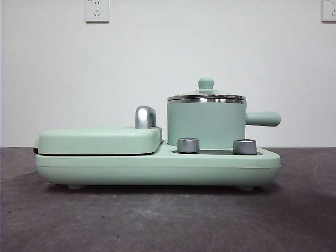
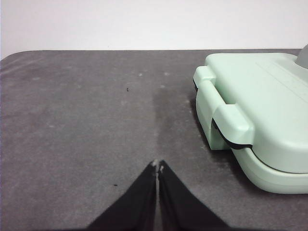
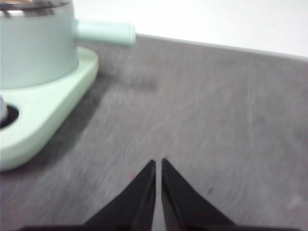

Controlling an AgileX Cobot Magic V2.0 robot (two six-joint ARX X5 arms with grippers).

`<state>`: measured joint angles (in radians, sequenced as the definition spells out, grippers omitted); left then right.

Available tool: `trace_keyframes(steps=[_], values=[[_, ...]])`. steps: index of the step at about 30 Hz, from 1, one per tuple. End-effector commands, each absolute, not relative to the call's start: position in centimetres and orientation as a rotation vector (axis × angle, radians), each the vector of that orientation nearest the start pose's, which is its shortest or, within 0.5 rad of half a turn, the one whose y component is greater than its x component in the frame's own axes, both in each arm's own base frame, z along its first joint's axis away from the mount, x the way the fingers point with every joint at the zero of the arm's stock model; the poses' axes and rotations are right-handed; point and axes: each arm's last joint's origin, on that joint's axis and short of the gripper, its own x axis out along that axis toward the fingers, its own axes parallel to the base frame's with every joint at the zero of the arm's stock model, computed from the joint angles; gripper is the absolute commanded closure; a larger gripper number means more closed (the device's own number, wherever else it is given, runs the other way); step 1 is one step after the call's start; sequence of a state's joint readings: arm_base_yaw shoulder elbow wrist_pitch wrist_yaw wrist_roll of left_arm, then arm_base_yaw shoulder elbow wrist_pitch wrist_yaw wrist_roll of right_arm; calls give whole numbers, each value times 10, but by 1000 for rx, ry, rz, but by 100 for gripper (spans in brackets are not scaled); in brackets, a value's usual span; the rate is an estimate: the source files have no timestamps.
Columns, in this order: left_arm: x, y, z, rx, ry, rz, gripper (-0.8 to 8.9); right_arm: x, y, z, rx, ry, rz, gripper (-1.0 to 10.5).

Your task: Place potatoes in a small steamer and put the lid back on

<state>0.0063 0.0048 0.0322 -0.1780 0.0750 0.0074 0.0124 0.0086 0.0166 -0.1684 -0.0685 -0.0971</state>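
While the lid (image 1: 206,96) covers the small steamer (image 1: 206,125) at the appliance base's (image 1: 157,167) right end, handle horizontal past that end, the left gripper (image 2: 158,166) and right gripper (image 3: 158,162) hover closed, empty.

Dark grey tabletop (image 1: 157,220), slightly mottled, w/ white wall behind. Only thing resting directly on it: mint-green cooker base (image 1: 157,168), on short feet, approx. centre of the front view. Rest of the surface around it is bare grey.
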Motion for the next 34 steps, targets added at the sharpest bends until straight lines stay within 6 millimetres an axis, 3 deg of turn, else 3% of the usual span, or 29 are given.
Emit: trace_keyframes(steps=[1, 34], values=[[95, -2, 150, 3, 176, -69, 807, 96, 2, 154, -160, 124, 66, 929], [95, -2, 150, 3, 176, -69, 807, 97, 3, 158, -157, 83, 71, 930]])
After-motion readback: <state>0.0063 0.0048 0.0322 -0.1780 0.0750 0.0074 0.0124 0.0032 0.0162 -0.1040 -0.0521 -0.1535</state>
